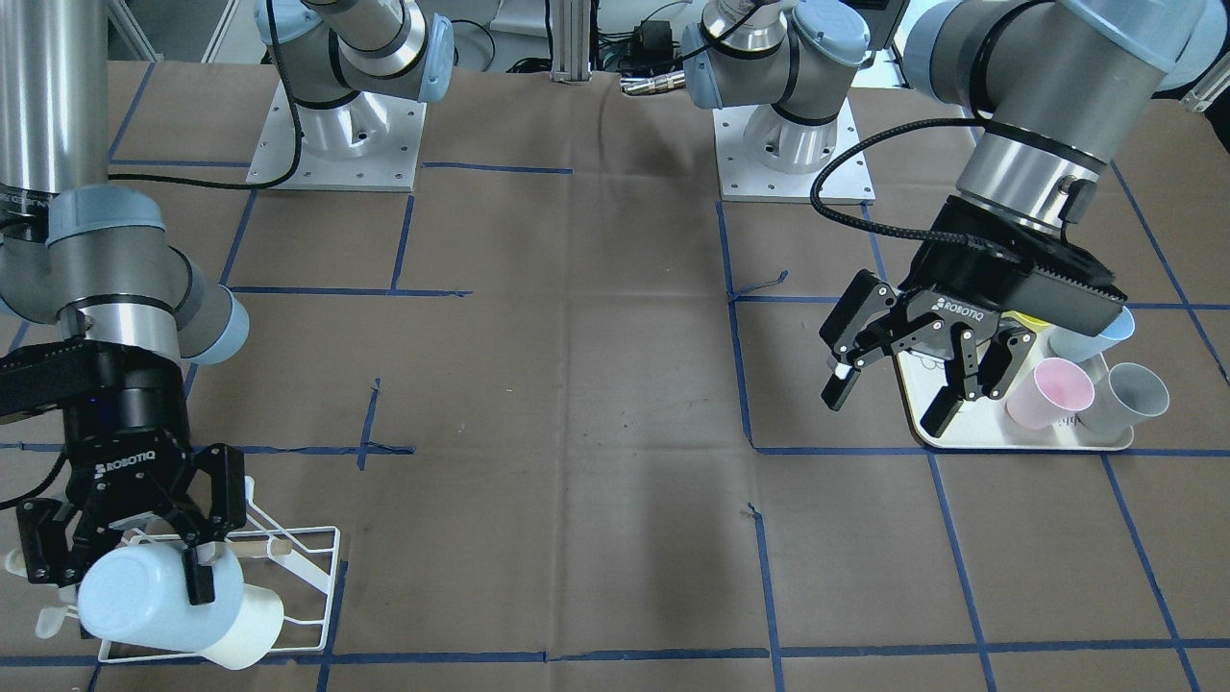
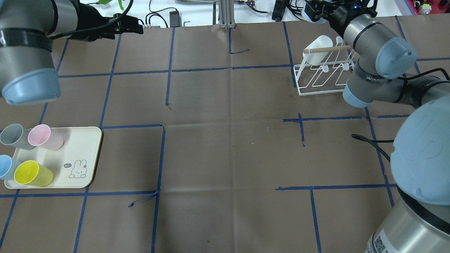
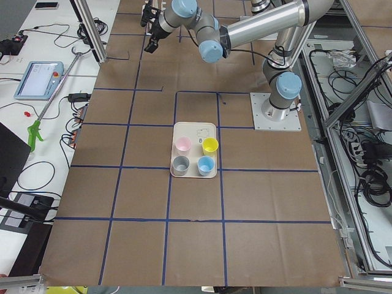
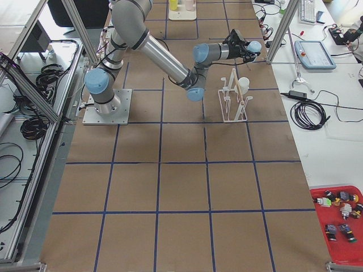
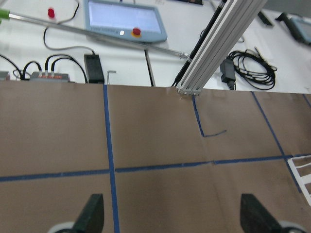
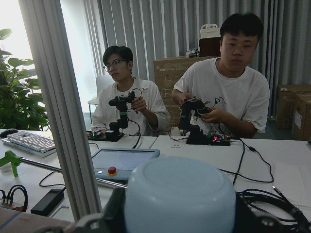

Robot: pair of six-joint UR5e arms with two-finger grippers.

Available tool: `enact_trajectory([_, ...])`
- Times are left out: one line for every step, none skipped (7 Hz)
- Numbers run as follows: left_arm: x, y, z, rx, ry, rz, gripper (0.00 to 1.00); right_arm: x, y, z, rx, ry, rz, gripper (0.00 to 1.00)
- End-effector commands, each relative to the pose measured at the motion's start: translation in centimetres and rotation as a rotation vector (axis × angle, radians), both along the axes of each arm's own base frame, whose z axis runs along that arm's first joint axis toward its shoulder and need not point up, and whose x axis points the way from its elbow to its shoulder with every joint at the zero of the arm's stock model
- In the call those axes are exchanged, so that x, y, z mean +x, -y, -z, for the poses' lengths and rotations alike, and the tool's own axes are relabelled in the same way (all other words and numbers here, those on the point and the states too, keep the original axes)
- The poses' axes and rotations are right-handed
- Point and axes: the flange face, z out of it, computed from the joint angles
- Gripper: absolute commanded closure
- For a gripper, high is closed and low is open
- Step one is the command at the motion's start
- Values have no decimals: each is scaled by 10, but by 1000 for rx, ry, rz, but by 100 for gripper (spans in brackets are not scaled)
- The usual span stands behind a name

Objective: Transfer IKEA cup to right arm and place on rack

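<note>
Nearest the front-facing camera, the low white wire rack with its light wooden rod stands on the brown paper-covered table marked with blue tape lines. The black two-finger right gripper hangs over the rack, its fingers clamped on either side of a pale blue plastic cup. The cup lies tilted on its side, its rounded base turned away from the rack's middle. In the right wrist view that base fills the gap between the fingers. Whether the cup touches the prongs cannot be told. A white plastic cup already sits on the rack just under the blue one, and the silver-grey right arm reaches over the rack from the robot's side. Well apart from the rack, toward the other end of the table, lies a cream rectangular tray with a rabbit drawing. On it are a pink cup, a grey cup, a light blue cup and a yellow cup, all standing upright. The black left gripper hovers above the table between the tray and the rack, with its jaws spread wide and nothing between them. Farther from the rack, the two arms' bases are bolted to metal plates.
</note>
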Motion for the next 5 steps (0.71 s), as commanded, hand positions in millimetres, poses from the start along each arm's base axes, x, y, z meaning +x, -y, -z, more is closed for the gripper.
enact_trajectory([-18,-4,-15,317,92,-75,1,-50,1,2,-17,-64,52,62])
enact_trajectory([-25,-18,-8,430,146,-98,1,-66,1,3,-20,-86,73,62])
enact_trajectory([-23,-28,-1,496,198,-106,1,-86,2,10,-7,-88,102,63])
enact_trajectory([-22,-32,5,511,225,-111,0,-109,1,16,-5,-105,111,63])
enact_trajectory([-24,-35,1,501,222,-108,0,-118,1,29,6,-104,78,63])
